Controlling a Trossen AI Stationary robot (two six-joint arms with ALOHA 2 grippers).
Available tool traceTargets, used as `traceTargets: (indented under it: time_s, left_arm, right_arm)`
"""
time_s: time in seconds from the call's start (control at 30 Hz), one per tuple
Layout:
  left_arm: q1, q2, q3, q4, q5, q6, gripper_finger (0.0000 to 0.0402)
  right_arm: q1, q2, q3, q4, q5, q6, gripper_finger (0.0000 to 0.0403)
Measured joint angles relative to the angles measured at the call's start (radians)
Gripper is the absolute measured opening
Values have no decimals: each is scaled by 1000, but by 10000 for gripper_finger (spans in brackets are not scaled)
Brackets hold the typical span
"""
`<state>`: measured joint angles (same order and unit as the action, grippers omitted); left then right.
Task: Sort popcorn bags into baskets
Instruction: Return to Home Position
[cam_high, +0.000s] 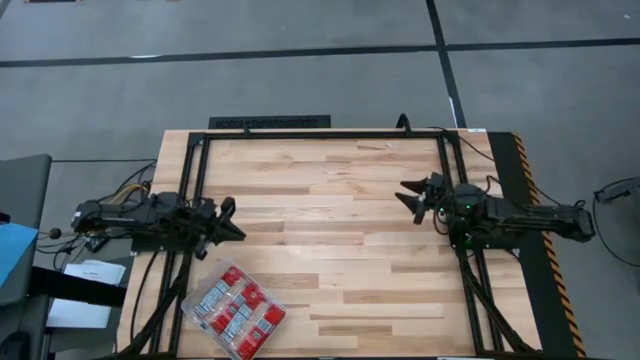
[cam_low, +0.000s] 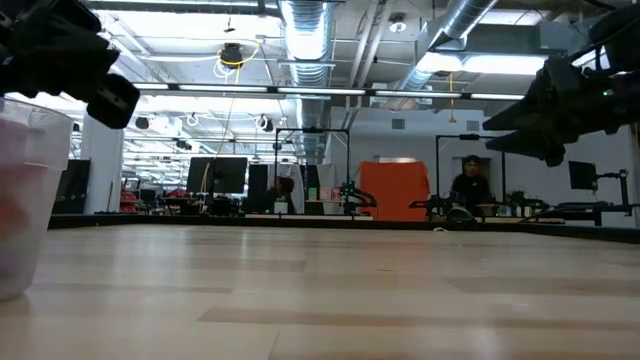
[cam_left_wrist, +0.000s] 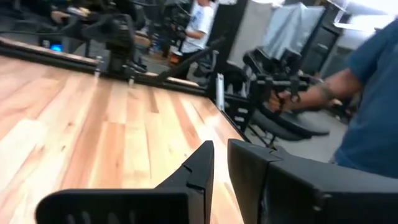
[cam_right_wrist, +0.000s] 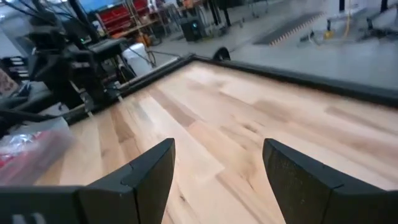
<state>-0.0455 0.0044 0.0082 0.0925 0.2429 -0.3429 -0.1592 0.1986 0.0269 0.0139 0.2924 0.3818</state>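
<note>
Left wrist view, closest in: my left end effector (cam_left_wrist: 221, 146) has its fingers drawn almost together. Only a thin slit of counter (cam_left_wrist: 93, 130) shows between them, and nothing is in it.

Right wrist view, closest in: my right end effector (cam_right_wrist: 217, 149) has its fingers spread wide. Bare wood shows between them and nothing is gripped.

High view: the left end effector sits at the left edge of the counter, mid-height in the frame, pointing inward. The right one sits at the right side, slightly higher in the frame, pointing back at it. The two are well apart, with open planks between them.

The clear tray (cam_high: 226, 267) lies in the lower left of the high view. It is turned at an angle and sits near the counter's front edge, just below the left end effector and not touching it. The popcorn bags (cam_high: 240, 306), red with pale panels, lie flat inside it, packed side by side. I cannot count them with certainty.

Low view: the tray's clear wall fills the left edge, with a blur of red behind it.

Right wrist view, mid-left edge: the tray shows as a red and clear blur, with the left arm (cam_right_wrist: 74, 62) above it.

Farther off, left wrist view, right edge: a person in a blue sleeve (cam_left_wrist: 373, 87), one hand (cam_left_wrist: 283, 99) on a dark handle.

Low view, far back: a seated person (cam_low: 470, 185) beside an orange panel (cam_low: 395, 190).
</note>
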Motion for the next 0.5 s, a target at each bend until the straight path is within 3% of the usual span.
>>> traceTargets:
  time_s: [0.1, 0.27, 0.5]
  left_arm:
    - [4, 0, -1, -16, 34, 57, 39]
    - [4, 0, -1, -16, 5, 165, 39]
    - [4, 0, -1, -24, -44, 100, 39]
  right_arm:
    - [-7, 31, 0, -2, -2, 36, 270]
    - [-7, 65, 0, -3, -3, 36, 270]
    - [-7, 76, -2, -5, -3, 36, 270]
